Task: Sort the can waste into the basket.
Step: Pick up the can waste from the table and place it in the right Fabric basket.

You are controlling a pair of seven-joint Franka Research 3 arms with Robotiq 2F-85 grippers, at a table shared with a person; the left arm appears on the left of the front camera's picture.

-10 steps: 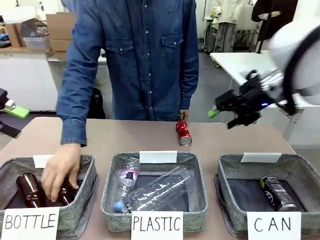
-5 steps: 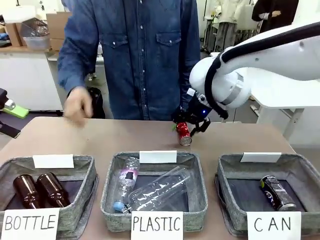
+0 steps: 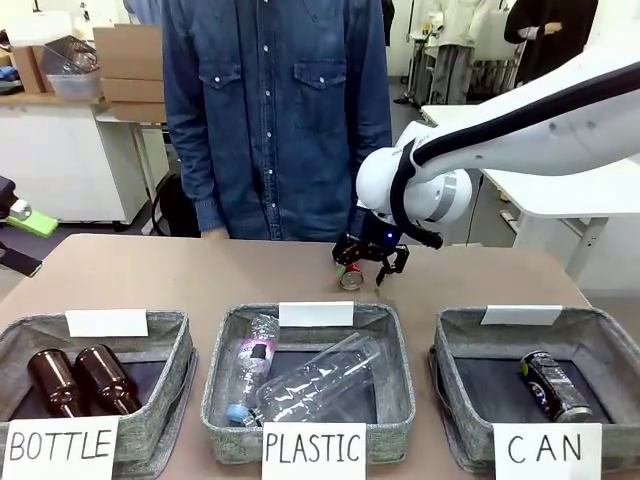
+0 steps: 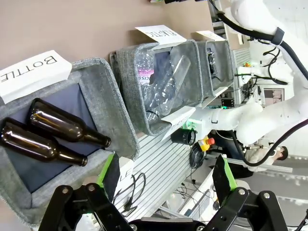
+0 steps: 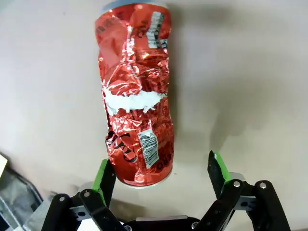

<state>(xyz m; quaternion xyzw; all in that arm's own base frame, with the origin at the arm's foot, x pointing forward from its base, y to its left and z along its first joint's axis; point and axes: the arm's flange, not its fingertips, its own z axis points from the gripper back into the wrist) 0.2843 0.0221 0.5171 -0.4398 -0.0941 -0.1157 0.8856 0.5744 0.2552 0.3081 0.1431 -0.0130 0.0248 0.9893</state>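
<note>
Bench (image 3: 200,270) with a person (image 3: 270,110) standing at the far edge, arms down. Right arm (image 3: 540,110) reaches across from the right and ends low over the far middle of the bench. Three grey baskets along the near edge: BOTTLE basket (image 3: 175,380) with two brown bottles (image 3: 85,380), PLASTIC basket (image 3: 225,380) with clear bottles (image 3: 320,385), CAN basket (image 3: 455,350) at the right with the dark can (image 3: 555,385) lying in it. Red can (image 5: 137,96) is on its side on the bench behind the PLASTIC basket, well apart from the CAN basket. Right claw (image 3: 362,272) is directly over it, jaws spread wide, not gripping. Wrist view: the crushed can runs lengthwise away from the claw, with its near silver end just inside the gap, off-centre and hard up by one green pad (image 5: 102,169). There is clear bench between the can and the other pad. Can't tell if the near pad touches. Left claw (image 4: 166,171) is spread wide with nothing in it, off the end by the BOTTLE basket.
</note>
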